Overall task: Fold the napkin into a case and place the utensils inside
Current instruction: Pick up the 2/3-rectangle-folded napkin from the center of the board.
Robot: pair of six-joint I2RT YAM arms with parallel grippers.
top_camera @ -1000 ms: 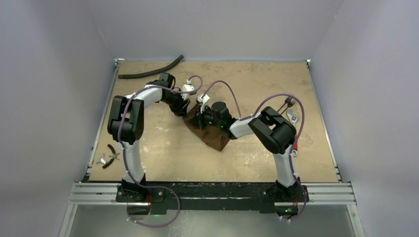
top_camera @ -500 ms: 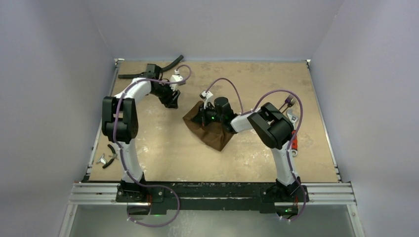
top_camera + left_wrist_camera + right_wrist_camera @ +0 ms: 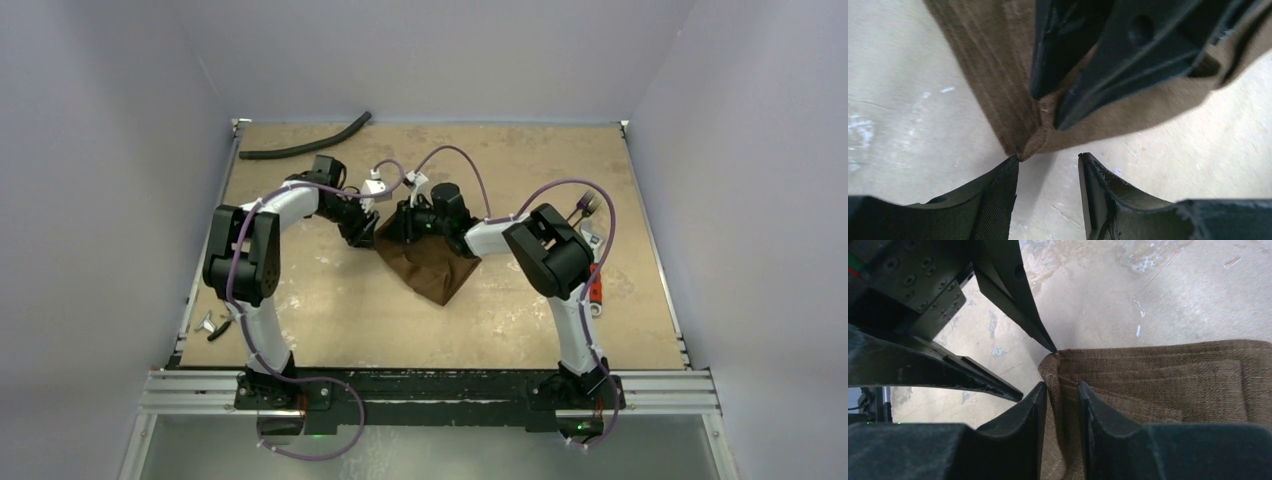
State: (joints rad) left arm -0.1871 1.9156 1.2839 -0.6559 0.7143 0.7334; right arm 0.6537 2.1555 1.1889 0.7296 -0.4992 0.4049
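Left arm: half a second back it had swung off toward the black hose (image 3: 305, 145) at the far-left edge of the table (image 3: 330, 320). It has now come back in, and the left end effector (image 3: 1048, 162) sits low at the napkin's far-left corner.
- Its jaws stand moderately apart and hold nothing.
- The cloth's corner tip lies just in front of the gap, close to the left finger but not between the fingers.

Right arm: little change, though its wrist has crept slightly farther up the table.
- The right end effector (image 3: 1062, 390) is nearly closed, with a folded edge of cloth lying loose between the two pads at that same corner.
- Its wrist view shows stacked layers running away to the right.

Napkin (image 3: 428, 268): mid-table between the two arms, a folded brown shape with one point toward the near edge. It looks much as it did a second ago.

Utensils (image 3: 581, 210): slim dark pieces well off to the right, beyond the right arm's elbow. They are too small from above to tell apart, and are not in the cloth.

Reading: the left arm's return looks like setting up a grip beside the right end effector, either a handover or a two-handed fold of that corner. Folding is still in hand; loading the cutlery has not begun.

Risk: both sets of fingers crowd one corner, and the tips are nearly touching.
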